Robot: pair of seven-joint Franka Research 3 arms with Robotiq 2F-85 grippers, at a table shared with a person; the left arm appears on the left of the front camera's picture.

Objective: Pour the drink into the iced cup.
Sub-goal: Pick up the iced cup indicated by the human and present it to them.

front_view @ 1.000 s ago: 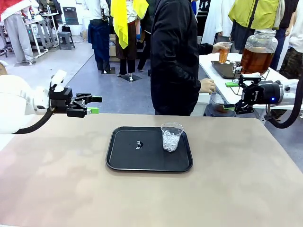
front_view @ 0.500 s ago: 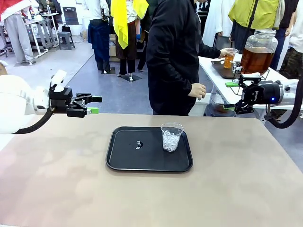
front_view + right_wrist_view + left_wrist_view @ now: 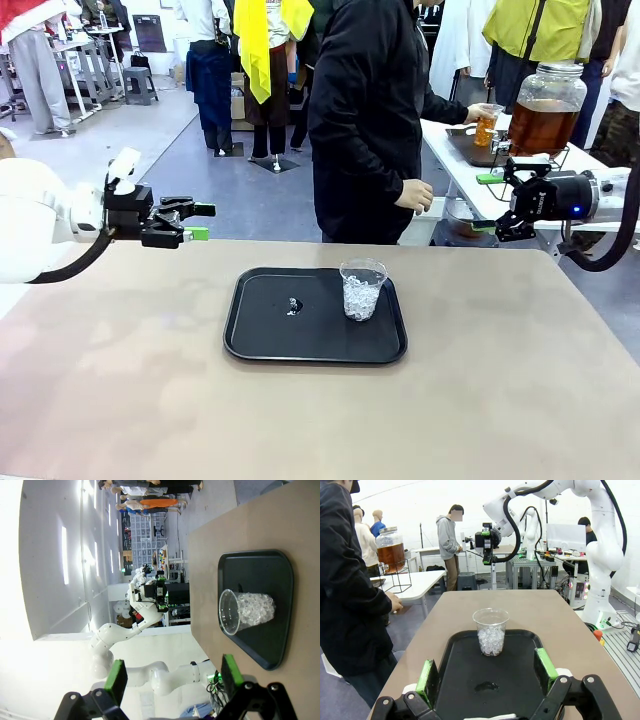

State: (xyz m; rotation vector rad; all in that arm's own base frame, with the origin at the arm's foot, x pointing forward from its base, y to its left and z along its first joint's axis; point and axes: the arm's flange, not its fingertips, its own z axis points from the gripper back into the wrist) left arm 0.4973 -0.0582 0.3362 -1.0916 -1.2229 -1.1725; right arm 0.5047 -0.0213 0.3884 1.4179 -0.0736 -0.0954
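A clear plastic cup of ice (image 3: 362, 288) stands on a black rectangular plastic tray (image 3: 260, 340). Past the tray's sides, left gripper (image 3: 202, 222) and right gripper (image 3: 487, 203) hang released, empty. Far beyond its right, amber-brown drink (image 3: 540, 128) sits in a round glass dispenser jar (image 3: 548, 85).

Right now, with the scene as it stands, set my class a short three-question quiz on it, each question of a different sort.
1. True or false: the iced cup stands on the black tray.
2. Where is the dispenser jar of amber drink? A) on a stand on the white side table; B) on the tray; C) between the left end effector's fingers.
3. Fill in: the left end effector and the right end effector both stand ____, holding nothing.

Key: 1 true; 2 A; 3 open.
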